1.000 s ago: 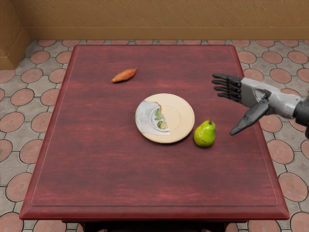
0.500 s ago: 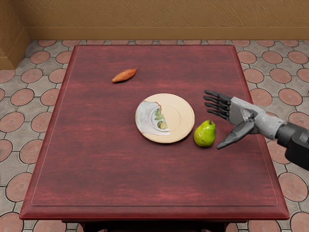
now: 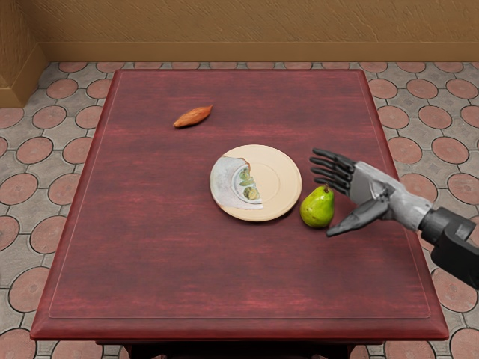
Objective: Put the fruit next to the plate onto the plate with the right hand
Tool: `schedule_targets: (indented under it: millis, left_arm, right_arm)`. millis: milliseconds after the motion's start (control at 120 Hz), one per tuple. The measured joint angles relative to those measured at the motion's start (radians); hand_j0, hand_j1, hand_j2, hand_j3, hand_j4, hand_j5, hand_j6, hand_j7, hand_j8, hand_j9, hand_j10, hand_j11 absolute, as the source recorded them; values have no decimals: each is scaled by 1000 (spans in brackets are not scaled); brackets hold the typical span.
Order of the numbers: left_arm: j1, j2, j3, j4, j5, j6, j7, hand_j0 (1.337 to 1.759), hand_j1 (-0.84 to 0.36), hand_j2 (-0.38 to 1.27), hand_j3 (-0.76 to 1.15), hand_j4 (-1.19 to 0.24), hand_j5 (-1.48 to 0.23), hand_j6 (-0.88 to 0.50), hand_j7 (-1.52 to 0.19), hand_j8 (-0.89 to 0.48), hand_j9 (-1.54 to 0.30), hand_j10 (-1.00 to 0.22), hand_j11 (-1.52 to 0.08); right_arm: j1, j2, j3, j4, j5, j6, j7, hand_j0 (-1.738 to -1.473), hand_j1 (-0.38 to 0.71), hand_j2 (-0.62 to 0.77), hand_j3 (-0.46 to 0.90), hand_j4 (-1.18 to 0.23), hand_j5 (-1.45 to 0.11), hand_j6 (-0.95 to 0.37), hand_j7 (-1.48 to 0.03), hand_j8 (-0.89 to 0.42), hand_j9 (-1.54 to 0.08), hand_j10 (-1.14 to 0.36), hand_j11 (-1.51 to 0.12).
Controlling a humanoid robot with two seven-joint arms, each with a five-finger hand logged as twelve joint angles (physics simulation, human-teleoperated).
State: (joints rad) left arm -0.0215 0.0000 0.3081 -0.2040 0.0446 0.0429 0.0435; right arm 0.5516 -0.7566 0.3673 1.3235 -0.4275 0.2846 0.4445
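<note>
A green pear point(image 3: 316, 208) stands upright on the table just right of the cream plate point(image 3: 275, 173), nearly touching its rim. The plate carries a grey-green printed pattern on its left half. My right hand point(image 3: 338, 196) comes in from the right edge and hovers just right of the pear, open, with its dark fingers point(image 3: 329, 169) spread above and behind the stem and the thumb point(image 3: 353, 221) low beside the fruit. It holds nothing. No left arm shows.
An orange sweet potato point(image 3: 193, 116) lies far back left on the dark red table point(image 3: 150, 247). Tiled floor surrounds the table on all sides.
My right hand has come down and leftward from the table's right edge until it nearly brackets the pear. The pear and plate have not moved.
</note>
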Motion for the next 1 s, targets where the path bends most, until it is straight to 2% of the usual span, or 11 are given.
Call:
schedule_targets:
  millis: [133, 350, 542, 667, 758, 842, 892, 917, 967, 1000]
  left_arm:
    - [0, 0, 0, 0, 0, 0, 0, 1658, 349, 0, 0, 0, 0, 0, 0, 0, 0, 0, 0]
    - [0, 0, 0, 0, 0, 0, 0, 1658, 349, 0, 0, 0, 0, 0, 0, 0, 0, 0, 0]
    - [0, 0, 0, 0, 0, 0, 0, 1658, 349, 0, 0, 0, 0, 0, 0, 0, 0, 0, 0]
    - [0, 0, 0, 0, 0, 0, 0, 1658, 349, 0, 0, 0, 0, 0, 0, 0, 0, 0, 0]
    - [0, 0, 0, 0, 0, 0, 0, 1658, 349, 0, 0, 0, 0, 0, 0, 0, 0, 0, 0]
    - [0, 0, 0, 0, 0, 0, 0, 1658, 349, 0, 0, 0, 0, 0, 0, 0, 0, 0, 0]
    - [0, 0, -1, 0, 0, 0, 0, 1658, 349, 0, 0, 0, 0, 0, 0, 0, 0, 0, 0]
    - [0, 0, -1, 0, 0, 0, 0, 1658, 349, 1, 0, 0, 0, 0, 0, 0, 0, 0, 0]
    - [0, 0, -1, 0, 1, 0, 0, 1658, 349, 1, 0, 0, -1, 0, 0, 0, 0, 0, 0]
    - [0, 0, -1, 0, 0, 0, 0, 1658, 349, 1, 0, 0, -1, 0, 0, 0, 0, 0, 0]
  right_arm:
    - [-23, 7, -2, -3, -1, -30, 29, -1658, -244, -15, 0, -89, -116, -89, -116, -89, -116, -89, -116]
    - [-50, 39, -12, -11, -4, -81, 36, -1658, -239, -16, 0, -93, -121, -93, -121, -93, -121, -93, -121]
    - [-57, 43, -26, -12, -25, -99, 33, -1658, 8, -55, 0, -308, -387, -304, -392, -316, -390, -245, -392]
    - [-64, 41, -28, -16, -31, -102, 35, -1658, 113, -72, 0, -394, -502, -392, -505, -399, -503, -375, -505]
    - [-71, 42, -27, -27, -34, -103, 37, -1658, 158, -79, 0, -430, -551, -428, -553, -433, -552, -419, -553]
    - [-75, 49, -26, -37, -31, -98, 39, -1658, 181, -31, 0, -441, -591, -447, -580, -438, -598, -452, -601]
    - [-77, 58, -25, -47, -29, -96, 38, -1657, 179, 5, 0, -442, -606, -453, -587, -436, -616, -458, -625]
    - [-78, 62, -23, -51, -27, -95, 38, -1657, 177, 74, 0, -443, -611, -456, -590, -436, -622, -481, -636]
    - [-79, 70, -22, -63, -25, -92, 38, -1656, 166, 53, 0, -440, -630, -461, -597, -429, -646, -494, -665]
    - [-79, 74, -23, -69, -25, -90, 38, -1655, 152, 18, 0, -438, -658, -468, -610, -423, -681, -409, -704]
